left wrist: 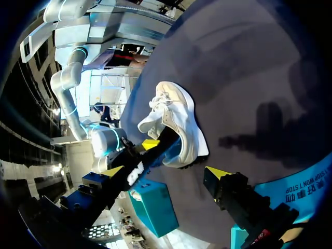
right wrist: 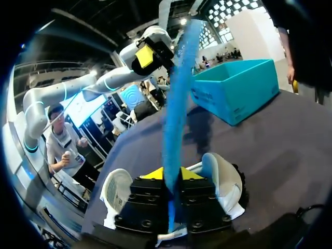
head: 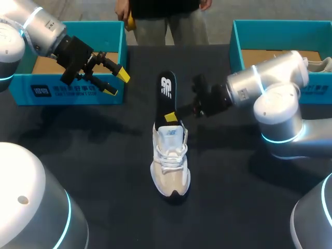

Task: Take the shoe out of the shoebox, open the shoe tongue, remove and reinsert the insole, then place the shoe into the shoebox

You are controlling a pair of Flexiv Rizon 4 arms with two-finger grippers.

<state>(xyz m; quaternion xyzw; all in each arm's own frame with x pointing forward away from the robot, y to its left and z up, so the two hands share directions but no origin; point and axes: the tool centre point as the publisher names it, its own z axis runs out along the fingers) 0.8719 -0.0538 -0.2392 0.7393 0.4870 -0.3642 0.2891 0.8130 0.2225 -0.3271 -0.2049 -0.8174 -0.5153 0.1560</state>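
Observation:
A white and beige shoe stands on the dark table, toe toward me. A black insole with a white logo sticks up out of its heel opening. My right gripper is shut on the insole just above the shoe's collar. In the right wrist view the insole's blue underside rises from between that gripper's yellow tips, with the shoe below. My left gripper hangs open above the front wall of the left shoebox, holding nothing. The left wrist view shows the shoe and insole ahead of its gripper.
A second teal shoebox stands at the back right with another shoe inside it. My right arm lies across the table in front of that box.

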